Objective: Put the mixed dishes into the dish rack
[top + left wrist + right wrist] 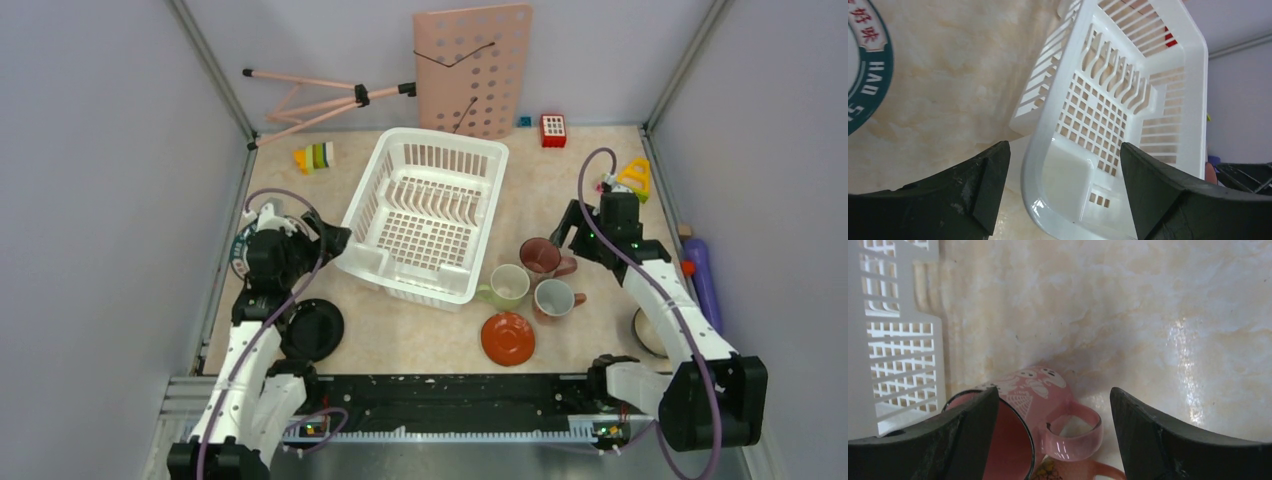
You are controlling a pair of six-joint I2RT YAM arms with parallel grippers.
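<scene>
Right wrist view: right gripper (1052, 390) spread wide, holding nothing, pink mug (1030, 385) between its jaws toward 8 o'clock. Left gripper (1064, 146) gapes empty too, dish rack (1193, 100) at 1 o'clock.

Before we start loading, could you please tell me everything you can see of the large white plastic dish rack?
The large white plastic dish rack is a rectangular basket with slotted walls, a square-grid floor, a row of curved upright tines across its middle and a smooth solid section at its near end. It stands upright and skewed on the beige marbled table, holding no dishes. Its near left corner lies between the fingers of the open left gripper; contact cannot be told.
</scene>
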